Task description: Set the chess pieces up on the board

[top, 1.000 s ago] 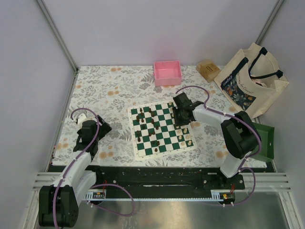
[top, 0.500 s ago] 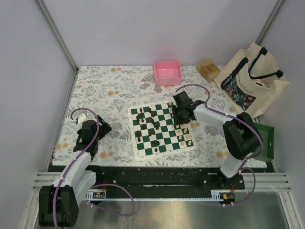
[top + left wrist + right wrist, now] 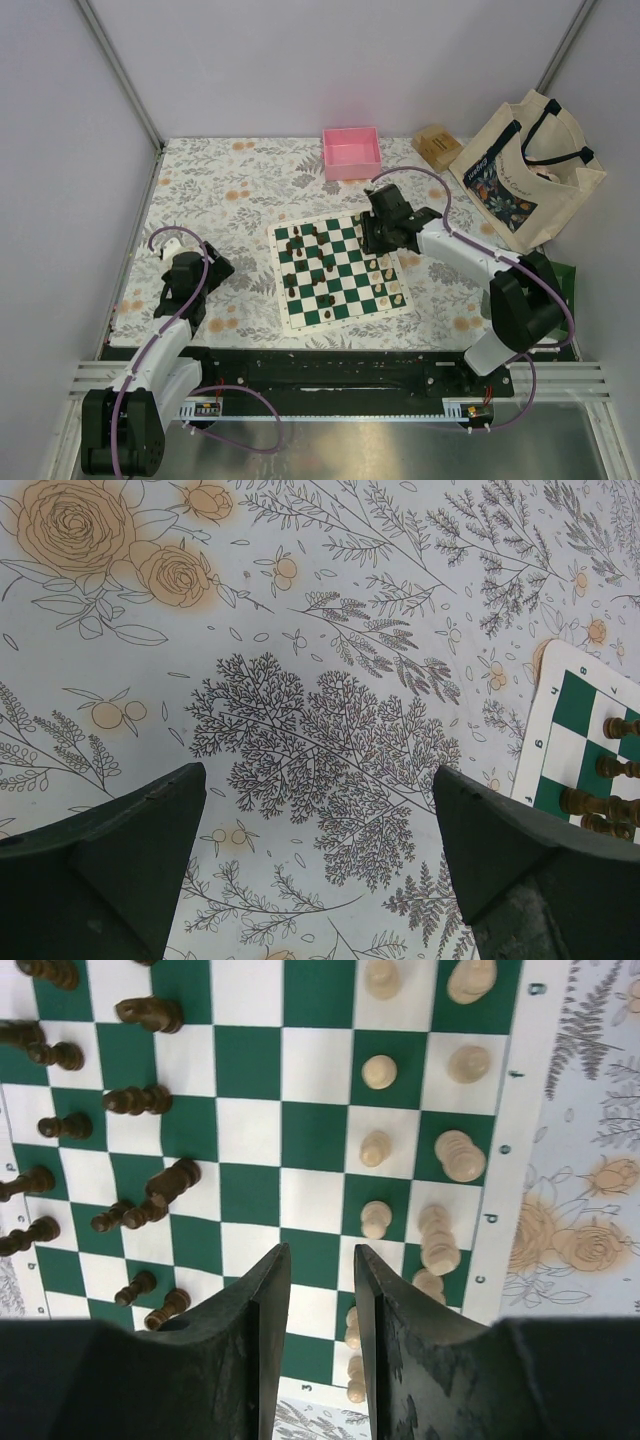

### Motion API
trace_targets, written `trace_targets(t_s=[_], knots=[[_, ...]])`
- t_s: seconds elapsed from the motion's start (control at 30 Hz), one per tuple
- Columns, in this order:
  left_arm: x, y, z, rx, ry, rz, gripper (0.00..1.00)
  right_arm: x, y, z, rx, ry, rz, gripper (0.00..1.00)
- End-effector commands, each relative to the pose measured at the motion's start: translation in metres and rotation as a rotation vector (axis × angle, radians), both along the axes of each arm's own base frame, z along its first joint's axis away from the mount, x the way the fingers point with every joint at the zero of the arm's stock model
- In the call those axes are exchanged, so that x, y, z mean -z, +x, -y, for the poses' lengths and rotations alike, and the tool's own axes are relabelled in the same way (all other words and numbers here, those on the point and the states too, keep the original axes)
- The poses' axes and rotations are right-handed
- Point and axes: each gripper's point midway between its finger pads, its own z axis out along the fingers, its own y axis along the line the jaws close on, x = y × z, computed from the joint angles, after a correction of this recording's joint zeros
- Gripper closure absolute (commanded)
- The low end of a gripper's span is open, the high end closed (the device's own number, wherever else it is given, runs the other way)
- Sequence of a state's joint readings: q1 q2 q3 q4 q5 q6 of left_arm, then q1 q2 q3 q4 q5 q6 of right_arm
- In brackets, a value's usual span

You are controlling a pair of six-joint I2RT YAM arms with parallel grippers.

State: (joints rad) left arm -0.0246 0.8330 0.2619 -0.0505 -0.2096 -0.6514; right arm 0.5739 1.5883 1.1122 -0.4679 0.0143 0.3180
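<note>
Green/white board (image 3: 315,1135) w/ dark/cream pieces (image 3: 378,1070) (R gripper (image 3: 320,1252) slightly apart, L gripper (image 3: 318,772) wide, empty).

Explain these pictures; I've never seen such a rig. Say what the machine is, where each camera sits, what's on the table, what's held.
These are two robot arms bolted side by side at the near edge. The wide picture comes from a camera above and behind them; the other two come from cameras on the wrists. On the flowered cloth lies a green-and-white chess board, with dark pieces on one side and cream pieces on the other. A pink tray and a tote bag sit farther back. The left gripper hangs open over cloth; the right gripper is over the board, jaws slightly apart, holding nothing.
</note>
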Motion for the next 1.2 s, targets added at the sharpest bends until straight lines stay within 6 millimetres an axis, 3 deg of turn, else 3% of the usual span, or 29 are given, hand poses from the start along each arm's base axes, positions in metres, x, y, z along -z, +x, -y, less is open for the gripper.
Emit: trace_targets(t_s=[0.0,0.3,0.43,0.9,1.17], knots=[[-0.023,0.015,0.000,0.004,0.005,0.083,0.01,-0.031,-0.010,-0.034,-0.075,0.065,0.062,0.59],[-0.023,0.015,0.000,0.002,0.004,0.086,0.01,-0.007,-0.023,-0.087,-0.176,0.069,-0.001,0.49],[-0.023,0.015,0.000,0.002,0.004,0.086,0.01,0.007,-0.022,-0.101,-0.199,0.055,-0.028,0.48],[-0.023,0.015,0.000,0.003,0.003,0.085,0.01,0.028,-0.011,-0.116,-0.211,0.027,-0.051,0.48],[-0.023,0.015,0.000,0.003,0.003,0.086,0.01,0.036,-0.014,-0.116,-0.218,0.010,-0.065,0.54]])
